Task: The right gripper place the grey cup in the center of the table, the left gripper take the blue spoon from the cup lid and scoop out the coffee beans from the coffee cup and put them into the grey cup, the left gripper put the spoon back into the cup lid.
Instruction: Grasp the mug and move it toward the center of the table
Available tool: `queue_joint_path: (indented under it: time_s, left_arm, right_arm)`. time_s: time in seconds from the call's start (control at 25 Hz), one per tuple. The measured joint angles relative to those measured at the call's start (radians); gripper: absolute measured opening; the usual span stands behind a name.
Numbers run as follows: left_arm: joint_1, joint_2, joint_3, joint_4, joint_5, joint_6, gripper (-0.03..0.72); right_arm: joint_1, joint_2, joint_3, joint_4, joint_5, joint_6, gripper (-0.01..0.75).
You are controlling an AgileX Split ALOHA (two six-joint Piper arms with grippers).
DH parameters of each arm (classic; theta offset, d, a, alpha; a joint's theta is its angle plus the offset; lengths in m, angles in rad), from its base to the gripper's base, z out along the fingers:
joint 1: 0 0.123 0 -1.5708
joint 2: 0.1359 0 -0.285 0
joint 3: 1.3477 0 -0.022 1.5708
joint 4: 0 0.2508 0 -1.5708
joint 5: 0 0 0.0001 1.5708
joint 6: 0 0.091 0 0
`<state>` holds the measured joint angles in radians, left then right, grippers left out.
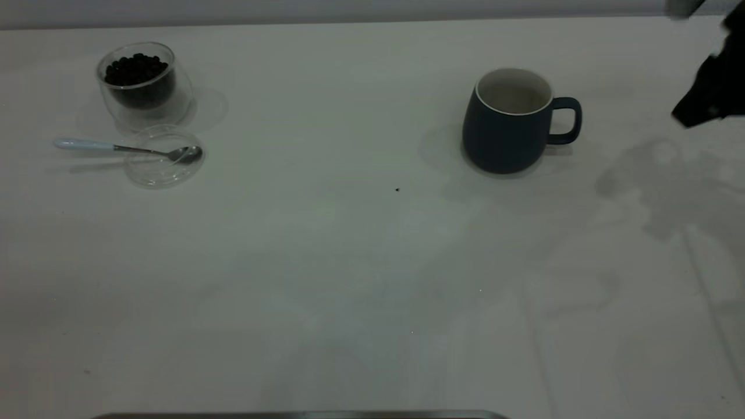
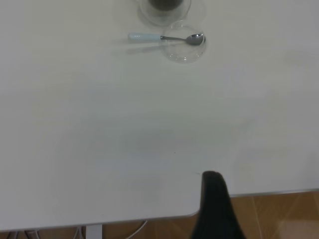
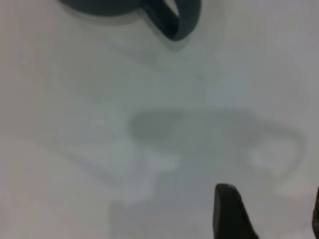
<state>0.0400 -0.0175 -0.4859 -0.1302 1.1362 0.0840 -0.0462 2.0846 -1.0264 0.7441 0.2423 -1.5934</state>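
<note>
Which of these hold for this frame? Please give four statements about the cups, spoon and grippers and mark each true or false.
1. The spoon lies with its bowl on the lid. True.
2. The mug holds beans. False: its white inside shows no beans; the beans are in the glass cup.
3. The right gripper grips the mug's handle. False: it is apart from the mug.
4. The mug stands upright, handle toward the exterior view's right. True.

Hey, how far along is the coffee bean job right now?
Nothing looks done yet. The grey cup stands right of the table's middle, empty. In hand: the right gripper, open, hovers near the cup's handle side without touching it. Left: centring the cup, then scooping; the spoon lies across the lid, beans fill the coffee cup. The left gripper waits far off.
</note>
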Motion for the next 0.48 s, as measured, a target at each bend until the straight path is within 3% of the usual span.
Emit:
queue_joint_path:
  time_s: [0.48]
  left_arm:
    - [0.000,0.000,0.000,0.000,0.000,0.000,0.582]
  right_arm:
    - [0.001,0.227,-0.254,0.047,0.096,-0.464,0.364]
